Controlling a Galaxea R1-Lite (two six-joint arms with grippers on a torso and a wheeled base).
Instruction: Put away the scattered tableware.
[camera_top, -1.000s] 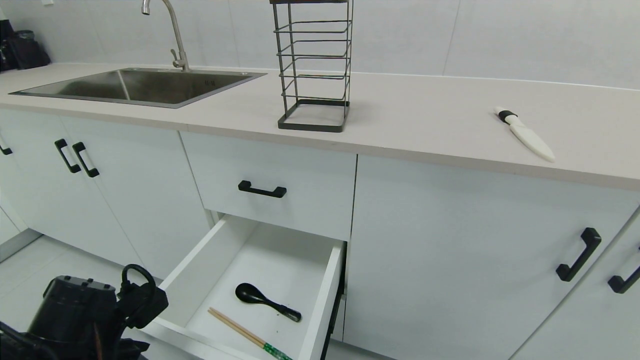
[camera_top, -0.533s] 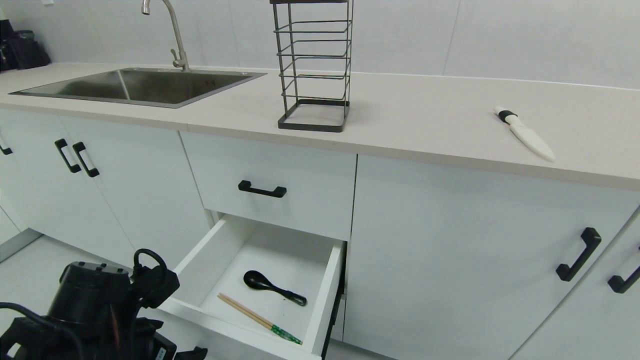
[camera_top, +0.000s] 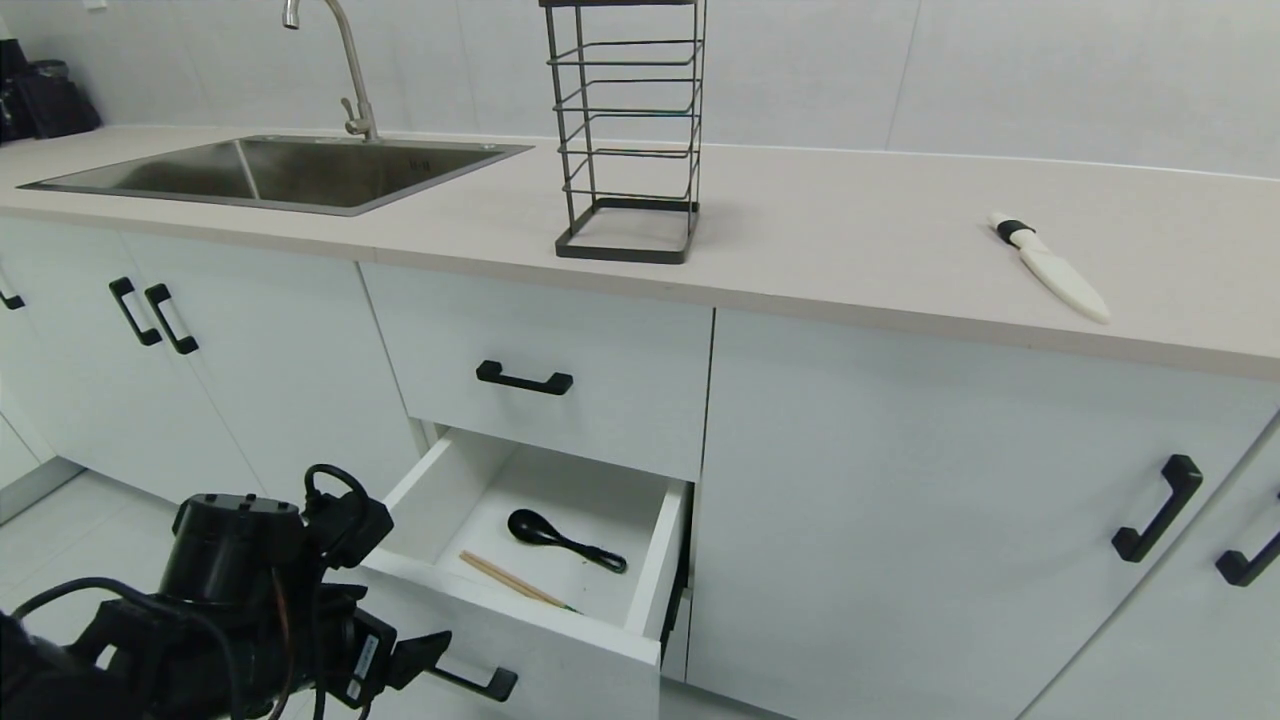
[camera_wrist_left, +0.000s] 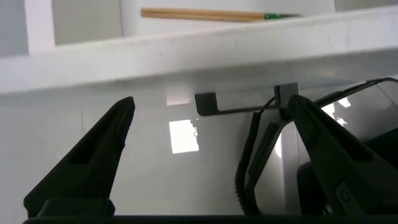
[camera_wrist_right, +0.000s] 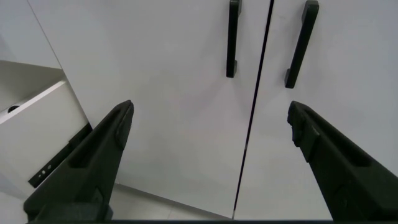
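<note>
Black spoon (camera_top: 565, 540) in drawer (camera_top: 520, 612) via head cam; L tool (camera_wrist_left: 211, 104) released by handle (camera_wrist_left: 249, 110), R tool (camera_wrist_right: 210, 111) released.

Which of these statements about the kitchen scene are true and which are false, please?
1. The black spoon lies in the open drawer beside the chopsticks. True.
2. The white knife is in the drawer. False: it lies on the countertop.
3. The left gripper is shut on the handle. False: its fingers are open, with the handle ahead.
4. The wire rack stands on the countertop. True.
</note>
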